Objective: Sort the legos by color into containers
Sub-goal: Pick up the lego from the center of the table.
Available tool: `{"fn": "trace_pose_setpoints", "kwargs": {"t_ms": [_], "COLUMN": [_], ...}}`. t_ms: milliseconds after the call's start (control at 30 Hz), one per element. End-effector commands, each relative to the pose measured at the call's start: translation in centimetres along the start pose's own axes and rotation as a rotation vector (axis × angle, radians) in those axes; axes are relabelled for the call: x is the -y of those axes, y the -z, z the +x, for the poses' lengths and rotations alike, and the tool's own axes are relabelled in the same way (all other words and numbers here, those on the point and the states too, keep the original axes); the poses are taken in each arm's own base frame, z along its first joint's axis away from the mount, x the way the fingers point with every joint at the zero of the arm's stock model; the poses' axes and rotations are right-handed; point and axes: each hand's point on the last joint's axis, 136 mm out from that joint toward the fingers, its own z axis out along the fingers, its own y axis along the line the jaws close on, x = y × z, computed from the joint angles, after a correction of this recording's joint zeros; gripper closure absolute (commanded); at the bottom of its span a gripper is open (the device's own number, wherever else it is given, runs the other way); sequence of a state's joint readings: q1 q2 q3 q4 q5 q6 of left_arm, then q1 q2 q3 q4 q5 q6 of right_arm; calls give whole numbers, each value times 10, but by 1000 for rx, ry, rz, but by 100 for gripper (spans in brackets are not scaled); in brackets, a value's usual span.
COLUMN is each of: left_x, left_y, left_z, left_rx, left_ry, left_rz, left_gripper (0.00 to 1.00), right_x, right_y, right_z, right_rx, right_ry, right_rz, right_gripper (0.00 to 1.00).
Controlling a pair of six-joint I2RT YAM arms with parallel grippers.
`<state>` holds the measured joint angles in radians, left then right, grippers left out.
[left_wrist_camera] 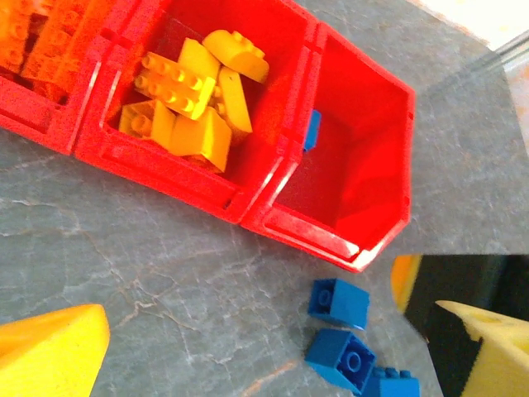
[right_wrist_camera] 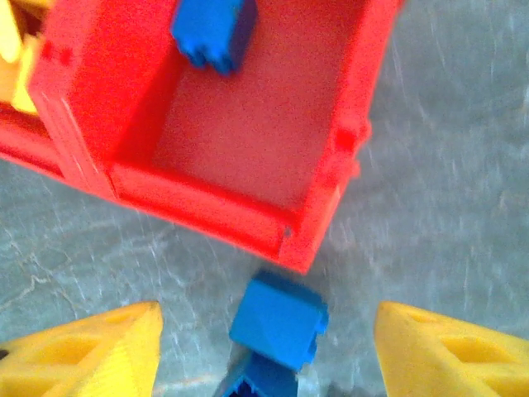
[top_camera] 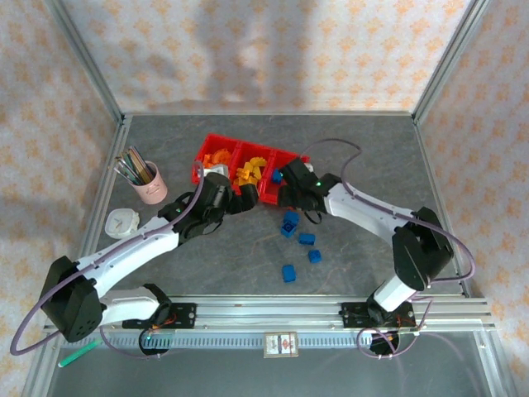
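Table: grey, stone-patterned top; both arms reach across it from the near edge.

Tray: red, three joined bins in a row, mid-table. The overhead view takes in all three bins. The left wrist view shows the middle and right bins close up. The right wrist view shows the right bin's floor.

Left pincer: fingers wide apart with nothing between them, over the table just in front of the tray.

Right pincer: fingers apart, by the right bin's near corner.

Pink cup: holds pens, left of the tray.

White roll: beside the cup.

Orange bricks: left bin.

Yellow bricks: heaped in the middle bin.

Blue brick: one, in the right bin, against the wall shared with the middle bin.

Loose blue bricks: on the table in front of the right bin. They lie below the right pincer's fingers, none between them.
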<state>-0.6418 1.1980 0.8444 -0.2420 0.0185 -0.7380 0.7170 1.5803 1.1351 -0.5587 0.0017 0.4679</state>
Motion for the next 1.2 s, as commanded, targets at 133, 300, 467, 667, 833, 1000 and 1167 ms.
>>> {"fn": "trace_pose_setpoints", "kwargs": {"t_ms": [133,300,467,667,833,1000,1167], "left_x": [-4,-14,-20,-24,-24,-26,-27], "left_y": [3,0,1,1,1,2,2], "left_z": [25,34,35,34,33,31,31], "left_rx": [-18,-15,-2,0,3,10,11], "left_ry": [19,51,53,41,39,35,34], "left_rz": [0,-8,-27,-50,-55,-66,-72], "left_gripper": [1,1,1,1,1,0,0], "right_x": [0,-6,-13,-16,-12,-12,-9], "right_y": [-2,-18,-34,-46,-53,-55,-53], "right_z": [39,52,56,59,62,62,62], "right_rx": [6,-15,-42,-50,-56,-53,-49], "right_ry": [-146,-168,-198,-199,-169,-151,-133], "right_rz": [22,37,46,62,90,95,106], "right_gripper": [26,22,25,33,39,46,57]}}
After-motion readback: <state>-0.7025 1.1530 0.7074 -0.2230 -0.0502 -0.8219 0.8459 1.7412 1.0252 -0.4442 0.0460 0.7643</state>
